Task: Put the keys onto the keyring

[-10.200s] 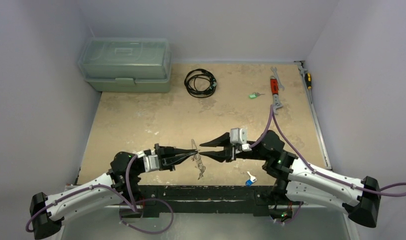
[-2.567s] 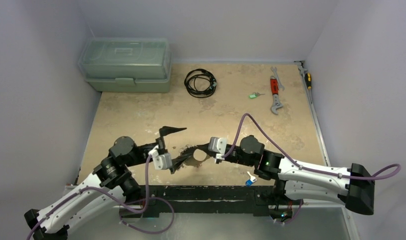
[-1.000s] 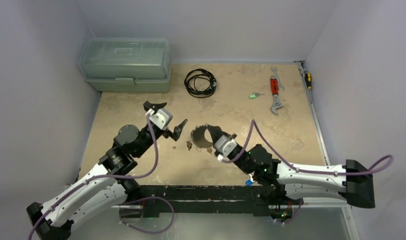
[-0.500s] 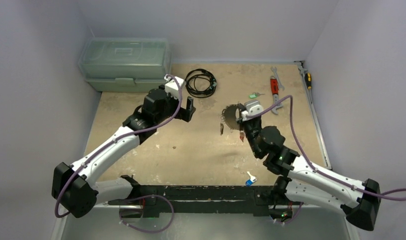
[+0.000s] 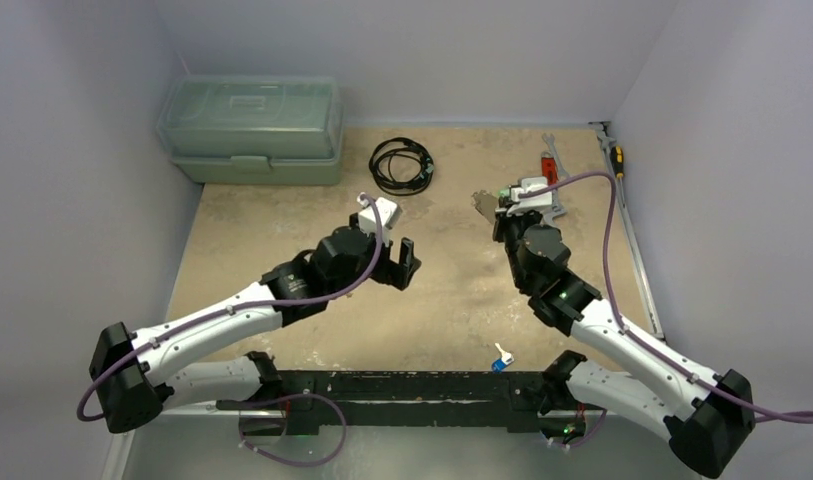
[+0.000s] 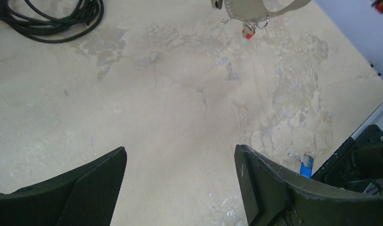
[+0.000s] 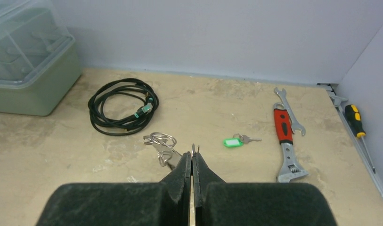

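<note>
White-and-black arms [image 5: 212, 320], purple cables [image 5: 613, 200], black fingers [image 6: 90, 188]

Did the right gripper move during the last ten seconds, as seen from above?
Yes. The right gripper moved farther away and rightward, and is now beside the red-handled silver wrench.

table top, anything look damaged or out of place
The tabletop is worn, with blotchy patches and fine cracks. A blue-tagged key lies alone at the near edge, right beside the black base rail.
</note>
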Robot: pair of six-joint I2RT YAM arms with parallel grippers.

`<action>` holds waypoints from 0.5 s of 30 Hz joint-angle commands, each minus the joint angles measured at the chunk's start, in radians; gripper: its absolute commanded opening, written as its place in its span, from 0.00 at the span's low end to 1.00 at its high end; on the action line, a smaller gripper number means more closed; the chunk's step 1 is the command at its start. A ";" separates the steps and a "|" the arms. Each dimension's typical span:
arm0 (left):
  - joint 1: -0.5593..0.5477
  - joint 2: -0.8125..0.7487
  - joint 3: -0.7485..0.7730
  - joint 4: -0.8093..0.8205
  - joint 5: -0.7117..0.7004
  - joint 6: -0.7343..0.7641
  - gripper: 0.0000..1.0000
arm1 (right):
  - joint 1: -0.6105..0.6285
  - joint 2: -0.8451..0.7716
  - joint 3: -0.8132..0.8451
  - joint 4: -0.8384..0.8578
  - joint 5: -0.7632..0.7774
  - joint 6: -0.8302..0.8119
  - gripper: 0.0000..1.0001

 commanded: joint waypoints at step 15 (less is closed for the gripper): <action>-0.218 0.114 -0.128 0.063 -0.215 -0.159 0.76 | -0.015 -0.082 -0.061 0.132 0.012 0.084 0.00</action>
